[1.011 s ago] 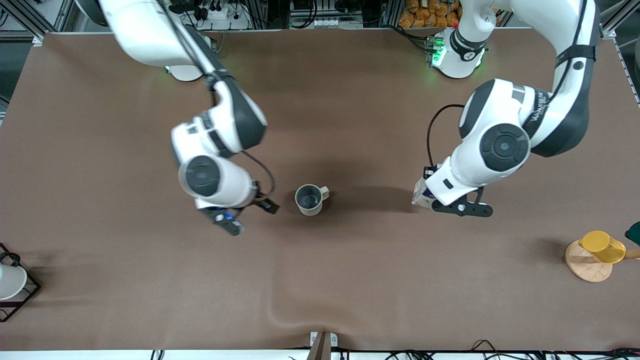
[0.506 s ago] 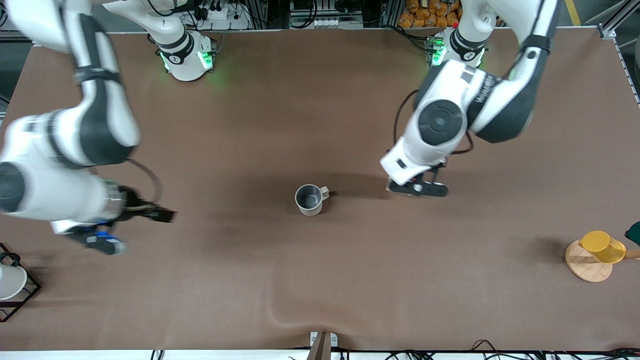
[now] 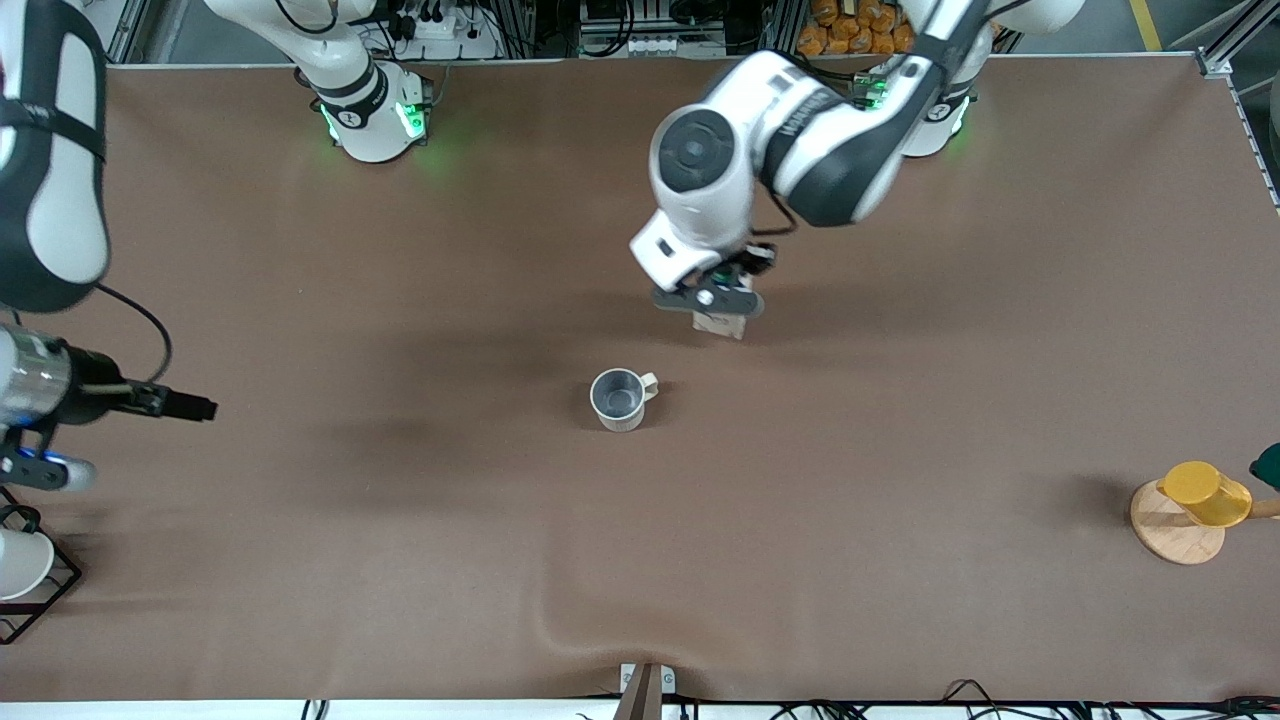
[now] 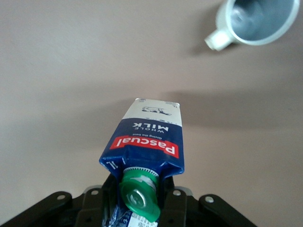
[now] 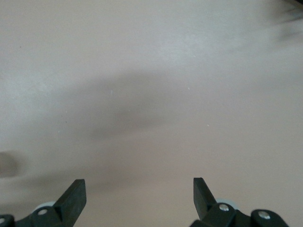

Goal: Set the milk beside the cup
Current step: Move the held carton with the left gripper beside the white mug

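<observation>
Right now I see the left gripper (image 3: 712, 301) with its jaws clamped on the milk (image 4: 146, 144) (top end, by the green cap), up over the brown surface (image 3: 900, 520), apart from the cup (image 3: 619, 398). My right gripper (image 5: 138, 195) waits spread wide over bare surface.

Glossy printed milk (image 4: 147, 137) carton, glazed ceramic cup (image 3: 620, 398), matt brown table (image 3: 800, 520).

Brown matte tabletop (image 3: 640, 560), faintly wrinkled near its 6 o'clock edge. Soft diffuse shadows across the middle. Aluminium framing, cables and power strips (image 3: 440, 25) along 12 o'clock. Orange packets (image 3: 850, 25) stacked toward 1 o'clock. Green light glows near 11 and 1 o'clock.
</observation>
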Controlling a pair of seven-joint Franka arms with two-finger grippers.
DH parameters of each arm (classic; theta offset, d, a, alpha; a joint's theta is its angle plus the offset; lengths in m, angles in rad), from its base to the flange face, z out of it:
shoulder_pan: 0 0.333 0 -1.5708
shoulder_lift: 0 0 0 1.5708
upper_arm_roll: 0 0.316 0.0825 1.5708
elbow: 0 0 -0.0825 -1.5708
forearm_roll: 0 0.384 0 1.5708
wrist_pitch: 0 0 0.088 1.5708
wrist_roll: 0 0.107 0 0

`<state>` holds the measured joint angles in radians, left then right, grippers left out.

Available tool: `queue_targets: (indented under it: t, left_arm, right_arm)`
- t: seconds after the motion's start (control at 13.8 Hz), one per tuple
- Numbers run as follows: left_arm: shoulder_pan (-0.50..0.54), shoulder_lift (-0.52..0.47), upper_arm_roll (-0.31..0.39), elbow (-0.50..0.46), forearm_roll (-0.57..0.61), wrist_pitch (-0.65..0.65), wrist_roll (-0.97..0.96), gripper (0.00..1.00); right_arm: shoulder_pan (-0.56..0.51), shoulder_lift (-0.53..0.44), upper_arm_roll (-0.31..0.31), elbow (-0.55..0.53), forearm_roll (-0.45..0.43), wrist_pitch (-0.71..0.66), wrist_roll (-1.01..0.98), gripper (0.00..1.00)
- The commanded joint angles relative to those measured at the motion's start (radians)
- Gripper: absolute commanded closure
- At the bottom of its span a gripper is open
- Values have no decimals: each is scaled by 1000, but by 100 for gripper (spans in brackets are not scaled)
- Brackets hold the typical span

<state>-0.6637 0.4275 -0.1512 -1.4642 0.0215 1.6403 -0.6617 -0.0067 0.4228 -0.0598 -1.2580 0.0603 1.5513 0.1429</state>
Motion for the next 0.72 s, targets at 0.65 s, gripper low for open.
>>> queue_targets:
  t: [0.65]
  left_arm:
    - [-111,194,12,137,-84,223,-289,60]
  right_arm:
    - [-95,-442,12,-515,-7,220,-143,0]
